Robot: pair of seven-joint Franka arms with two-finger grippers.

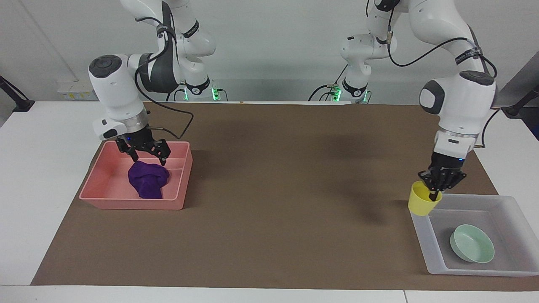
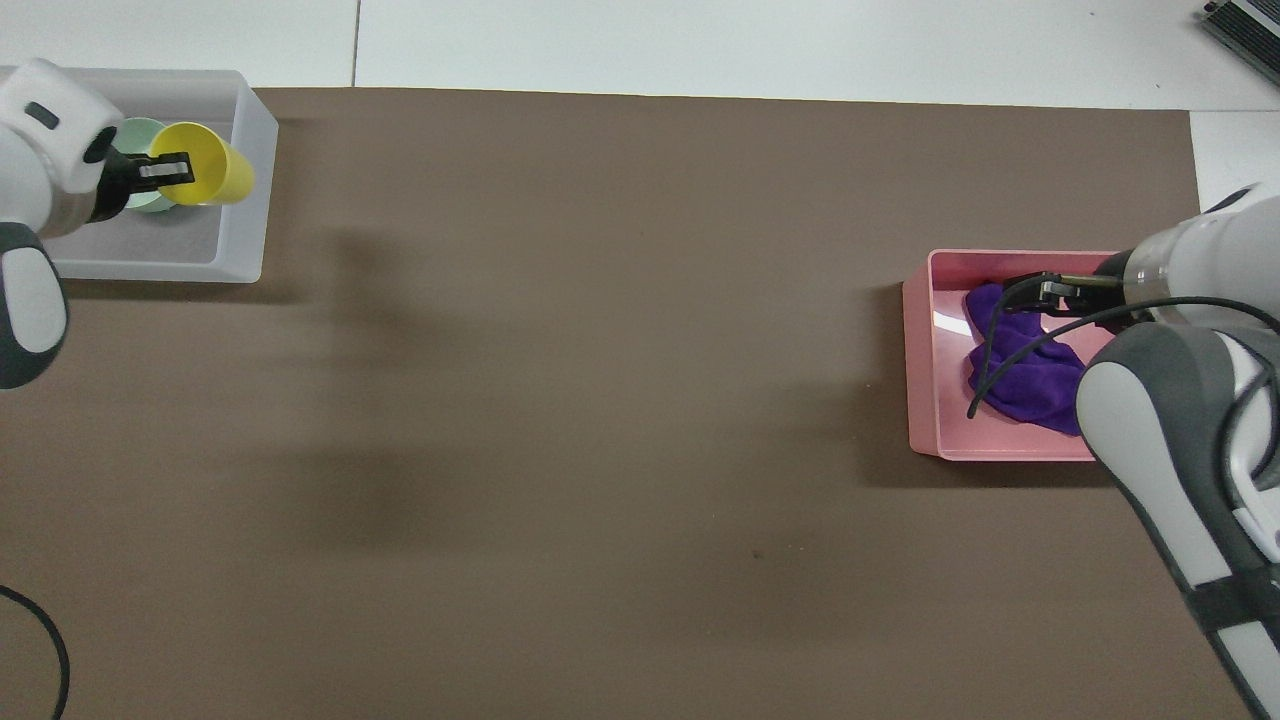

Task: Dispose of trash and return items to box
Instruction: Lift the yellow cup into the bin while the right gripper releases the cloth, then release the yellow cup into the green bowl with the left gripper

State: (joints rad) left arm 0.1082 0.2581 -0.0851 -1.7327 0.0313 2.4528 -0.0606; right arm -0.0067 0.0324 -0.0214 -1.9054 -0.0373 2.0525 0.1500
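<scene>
My left gripper (image 1: 433, 195) is shut on the rim of the yellow cup (image 1: 423, 203) and holds it in the air over the wall of the translucent box (image 1: 421, 237) that faces the right arm's end. The mint-green bowl (image 1: 471, 243) lies in the box. In the overhead view the cup (image 2: 212, 176) and left gripper (image 2: 165, 170) cover most of the bowl (image 2: 150, 206) in the box (image 2: 240, 235). My right gripper (image 1: 148, 159) is open, just above the purple rag (image 1: 147, 180), which lies in the pink bin (image 1: 126, 203). The rag (image 2: 1020, 385) and right gripper (image 2: 1040, 295) also show from overhead.
The pink bin (image 2: 920, 350) stands at the right arm's end of the brown mat (image 1: 269, 219), the box at the left arm's end. The right arm's black cable hangs over the bin. White table borders the mat.
</scene>
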